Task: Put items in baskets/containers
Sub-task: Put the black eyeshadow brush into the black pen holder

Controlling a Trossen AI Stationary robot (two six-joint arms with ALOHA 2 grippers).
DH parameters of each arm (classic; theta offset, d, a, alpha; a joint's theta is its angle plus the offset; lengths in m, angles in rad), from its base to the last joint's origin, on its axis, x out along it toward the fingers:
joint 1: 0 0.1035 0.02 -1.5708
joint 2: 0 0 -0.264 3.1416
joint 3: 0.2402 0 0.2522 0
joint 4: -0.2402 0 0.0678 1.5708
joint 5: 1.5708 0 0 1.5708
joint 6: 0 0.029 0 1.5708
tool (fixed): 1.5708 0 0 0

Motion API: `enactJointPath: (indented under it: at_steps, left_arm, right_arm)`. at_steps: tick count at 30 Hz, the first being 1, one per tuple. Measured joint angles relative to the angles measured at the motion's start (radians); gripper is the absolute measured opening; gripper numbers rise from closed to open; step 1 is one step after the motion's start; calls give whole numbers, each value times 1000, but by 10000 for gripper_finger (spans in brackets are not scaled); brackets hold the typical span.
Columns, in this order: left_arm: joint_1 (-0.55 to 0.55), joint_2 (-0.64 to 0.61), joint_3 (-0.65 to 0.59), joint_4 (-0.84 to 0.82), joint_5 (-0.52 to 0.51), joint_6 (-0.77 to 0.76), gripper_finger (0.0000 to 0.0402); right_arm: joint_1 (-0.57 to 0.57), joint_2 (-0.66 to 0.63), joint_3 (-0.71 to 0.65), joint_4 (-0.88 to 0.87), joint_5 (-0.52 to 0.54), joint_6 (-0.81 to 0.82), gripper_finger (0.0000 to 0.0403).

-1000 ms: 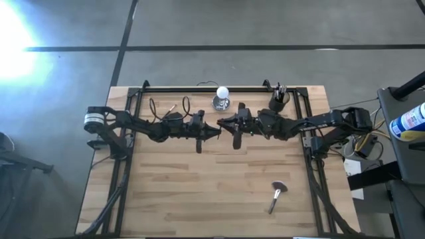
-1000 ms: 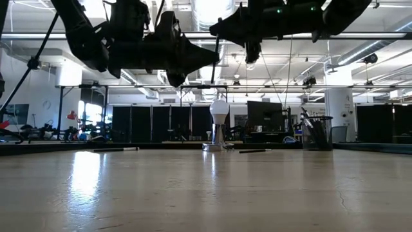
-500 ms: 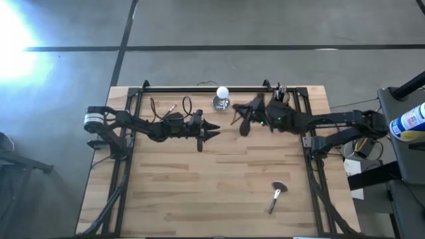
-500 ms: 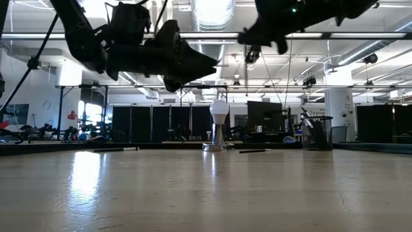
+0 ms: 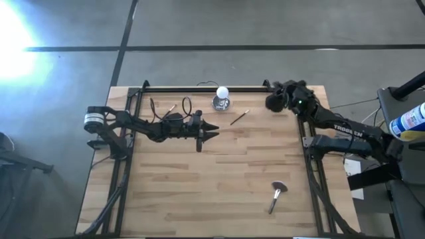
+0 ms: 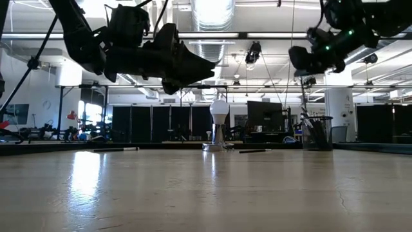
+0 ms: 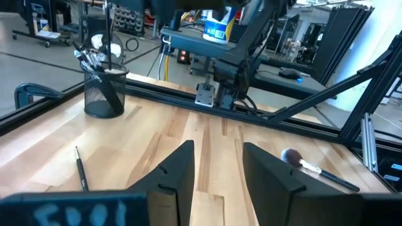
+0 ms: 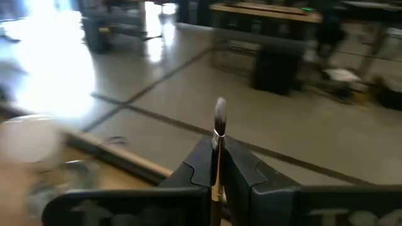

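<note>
Left gripper (image 5: 214,129) hangs over table's middle rear, fingers parted, empty. Bare light wooden table (image 5: 199,192) stretches wide in front. Thin brush (image 5: 240,117) lies near silver stand with white ball (image 5: 222,98). Fan-head brush (image 5: 277,192) lies front right. Right gripper (image 8: 218,164), clamped on tan-handled brush (image 8: 219,129), hovers at rear right corner above black mesh cup (image 7: 103,93) of brushes.

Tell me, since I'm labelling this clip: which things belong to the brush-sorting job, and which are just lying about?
Job:
black cup
held brush, in the shut right pincer
loose brush
fan brush

Lying about:
silver stand with white ball
blue-labelled bottle
</note>
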Motion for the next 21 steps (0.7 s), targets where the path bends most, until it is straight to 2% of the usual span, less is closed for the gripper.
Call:
enactJointPath:
  at_steps: [3,9,14,21]
  left_arm:
    - [1,0,0,0,0,1,128]
    - [2,0,-2,0,0,11,128]
    - [6,0,-5,0,0,11,128]
    - [6,0,-6,0,0,18,128]
  right_arm:
    - [-95,-12,-32,15,-1,-1,12]
    - [-214,12,-65,45,-1,-4,12]
    - [-227,78,-92,130,-1,24,12]
    - [-229,209,-104,130,24,102,12]
